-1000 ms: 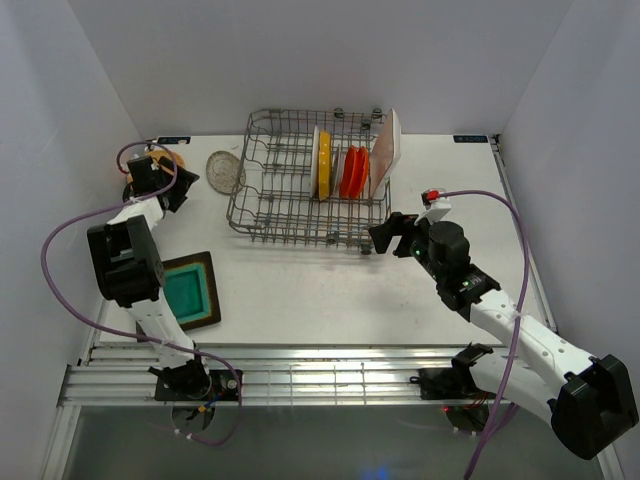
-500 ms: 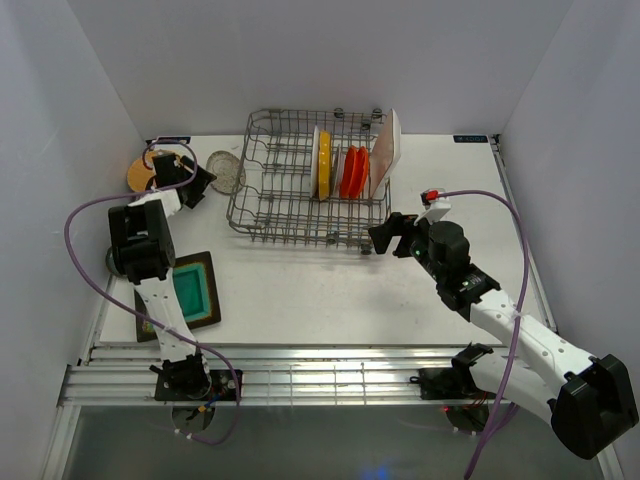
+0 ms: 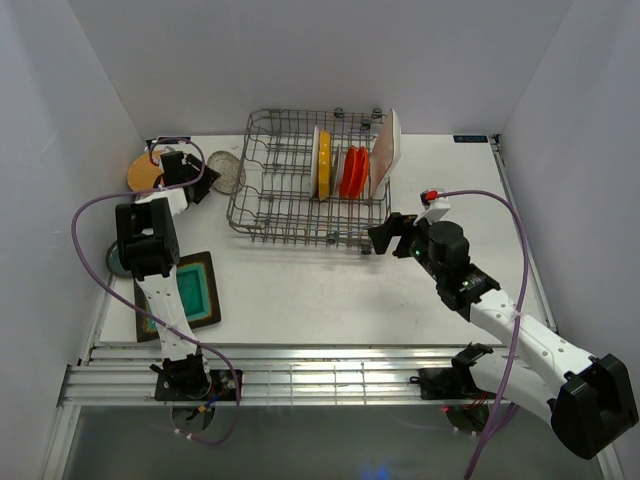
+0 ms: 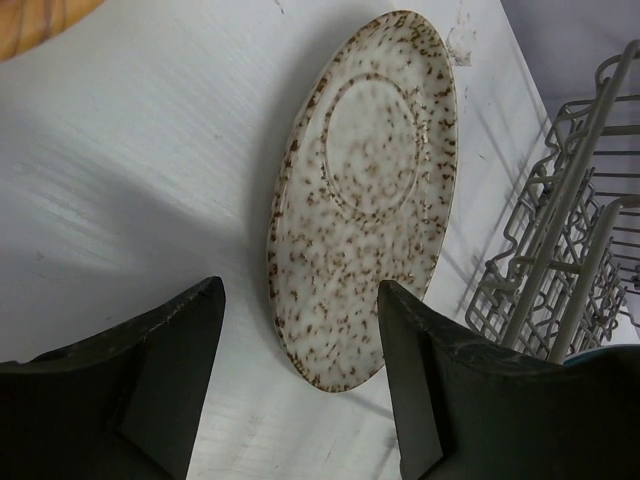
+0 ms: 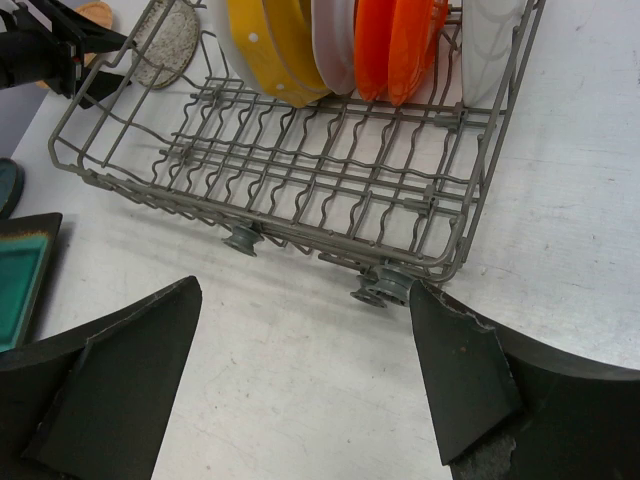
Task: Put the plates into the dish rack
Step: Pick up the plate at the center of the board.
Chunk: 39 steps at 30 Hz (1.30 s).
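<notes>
Top external layout: the dish rack (image 3: 290,215) sits toward 12 o'clock on the table (image 3: 300,290), with an arm at each side of it.
Rack load: a yellow scalloped plate (image 3: 323,163), a white plate (image 5: 335,45), two orange-red plates (image 3: 352,172) and a white rectangular plate (image 3: 388,150) stand on edge in the rack's 3 o'clock half; the 9 o'clock half holds only wire.
Speckled plate: the pale speckled plate (image 4: 365,190) lies flat on the table, just beside the rack at its 9 o'clock side.
Wooden plate: the tan wooden plate (image 3: 143,173) lies at 9 o'clock of the speckled one, apart from it.
Square plate: the square teal plate (image 3: 190,290) lies flat toward 8 o'clock of the table; a dark teal plate (image 3: 115,262) shows partly behind the left arm.
Left gripper: the left gripper (image 4: 298,310) is spread wide and empty, poised at the speckled plate's rim; contact cannot be told.
Right gripper: the right gripper (image 5: 300,300) is spread wide and empty, over bare table at the rack's 5 o'clock corner.
</notes>
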Each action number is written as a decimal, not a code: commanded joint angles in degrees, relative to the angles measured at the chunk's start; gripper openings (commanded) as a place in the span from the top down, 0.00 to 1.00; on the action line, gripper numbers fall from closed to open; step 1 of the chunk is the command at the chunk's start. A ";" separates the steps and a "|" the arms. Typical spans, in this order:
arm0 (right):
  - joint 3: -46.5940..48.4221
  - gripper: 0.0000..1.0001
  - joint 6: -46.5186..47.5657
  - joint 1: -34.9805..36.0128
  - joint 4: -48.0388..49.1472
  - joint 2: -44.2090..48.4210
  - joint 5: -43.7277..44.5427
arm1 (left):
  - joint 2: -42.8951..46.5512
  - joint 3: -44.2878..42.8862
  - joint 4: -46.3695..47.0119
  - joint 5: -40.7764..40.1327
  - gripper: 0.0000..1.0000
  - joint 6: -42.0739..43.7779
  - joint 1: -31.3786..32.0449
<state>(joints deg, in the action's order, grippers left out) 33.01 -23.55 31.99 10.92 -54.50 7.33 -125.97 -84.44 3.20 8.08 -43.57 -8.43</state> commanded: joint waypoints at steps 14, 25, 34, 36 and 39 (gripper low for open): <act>2.58 0.10 0.61 -0.08 2.71 -0.87 -0.13 | -3.40 -3.01 1.28 2.29 0.35 -0.55 0.34; 2.58 0.10 0.61 -0.08 2.71 -0.61 -0.04 | -4.28 -3.80 0.84 2.91 0.42 -0.64 0.43; 2.58 0.10 0.61 -0.08 2.62 -0.61 -0.21 | -4.81 -4.41 -0.21 2.91 0.53 -0.72 0.51; 2.58 0.10 0.61 0.00 2.62 -0.70 -0.39 | -4.72 -4.41 -0.56 2.82 0.57 -0.73 0.43; 2.58 0.10 0.61 -0.08 2.70 -0.70 -0.30 | -4.90 -4.59 -1.00 3.08 0.71 -0.90 0.34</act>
<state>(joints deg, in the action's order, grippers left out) 33.21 -23.55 31.99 10.90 -55.24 7.29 -130.06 -87.61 4.67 10.35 -44.73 -8.40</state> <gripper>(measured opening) 0.904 0.332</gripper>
